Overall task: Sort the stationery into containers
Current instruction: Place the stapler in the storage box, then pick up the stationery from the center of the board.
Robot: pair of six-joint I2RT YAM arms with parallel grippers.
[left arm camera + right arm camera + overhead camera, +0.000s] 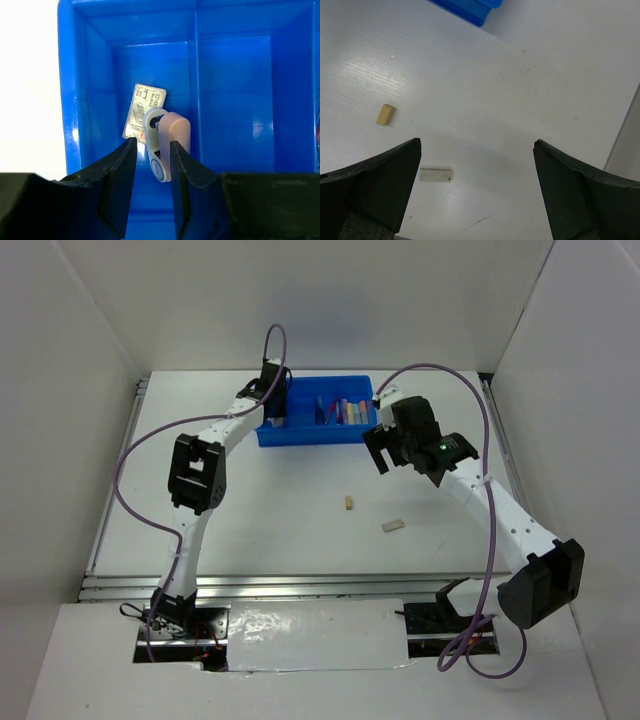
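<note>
My left gripper (274, 412) hangs over the left end compartment of the blue tray (310, 436). In the left wrist view its jaws (152, 150) stand narrowly open around a white and pinkish correction tape (169, 142). The correction tape touches the right finger, and a gap shows at the left finger. Under it lies a flat labelled eraser (142, 106) on the compartment floor (235, 100). Several markers and pens (343, 410) lie in the tray's right sections. On the table lie a tiny tan piece (349, 502) (385, 114) and a white eraser block (393, 525) (436, 175). My right gripper (381, 452) (476, 144) hovers wide open above the table, holding nothing.
White walls enclose the table on three sides. A corner of the blue tray (470, 7) shows at the top of the right wrist view. A purple cable loops over each arm.
</note>
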